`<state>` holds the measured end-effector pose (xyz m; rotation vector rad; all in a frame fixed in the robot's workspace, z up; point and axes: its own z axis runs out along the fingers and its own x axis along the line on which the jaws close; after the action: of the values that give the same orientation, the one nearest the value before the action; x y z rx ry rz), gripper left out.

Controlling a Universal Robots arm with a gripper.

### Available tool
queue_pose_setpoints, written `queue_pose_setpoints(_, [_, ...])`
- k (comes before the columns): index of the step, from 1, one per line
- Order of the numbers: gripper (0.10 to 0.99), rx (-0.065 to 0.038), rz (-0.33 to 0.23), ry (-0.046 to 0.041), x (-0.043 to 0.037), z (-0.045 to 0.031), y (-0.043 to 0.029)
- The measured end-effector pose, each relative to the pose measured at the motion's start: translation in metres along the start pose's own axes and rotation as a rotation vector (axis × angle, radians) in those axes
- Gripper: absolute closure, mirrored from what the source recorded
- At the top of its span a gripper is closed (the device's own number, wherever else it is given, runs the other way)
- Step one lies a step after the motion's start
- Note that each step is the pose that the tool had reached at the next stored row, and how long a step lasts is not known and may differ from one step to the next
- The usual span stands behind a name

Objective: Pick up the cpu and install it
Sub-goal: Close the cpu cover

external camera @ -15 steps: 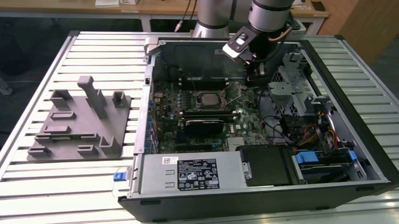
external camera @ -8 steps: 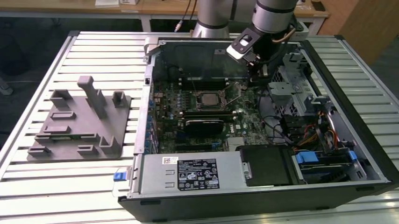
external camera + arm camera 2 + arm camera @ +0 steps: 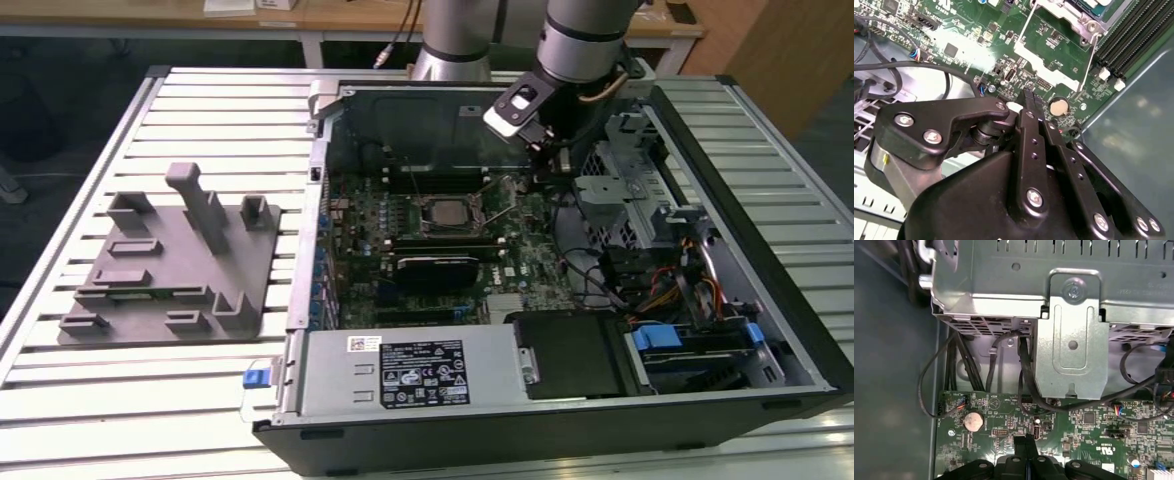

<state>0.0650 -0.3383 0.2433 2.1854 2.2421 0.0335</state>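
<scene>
Resting cpu (image 3: 445, 212) beside end effector (image 3: 550, 160)

A black, open-sided metal computer case (image 3: 534, 440) is found lying flat on a slatted aluminium table (image 3: 200, 110). A green motherboard (image 3: 360, 215) is mounted inside, and a silver, labelled power supply box (image 3: 400, 370) is fitted just beside it. A grey plastic fixture with upright posts (image 3: 167, 265) is placed outside the case, on the exterior view's left. A round silver coin cell (image 3: 973, 421) is noted on the board in the first wrist view, near black cables (image 3: 1023, 371).
</scene>
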Motion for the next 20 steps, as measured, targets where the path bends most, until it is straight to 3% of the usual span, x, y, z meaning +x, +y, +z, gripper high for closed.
queue_pose_setpoints(5, [0.98,0.002,0.0,0.0001,-0.0001,0.0074,0.0001])
queue_pose_setpoints(14, [0.98,0.002,0.0,0.0001,-0.0001,0.0079,-0.0003])
queue_pose_setpoints(20, [0.98,0.002,0.0,-0.0001,0.0001,0.0078,-0.0076])
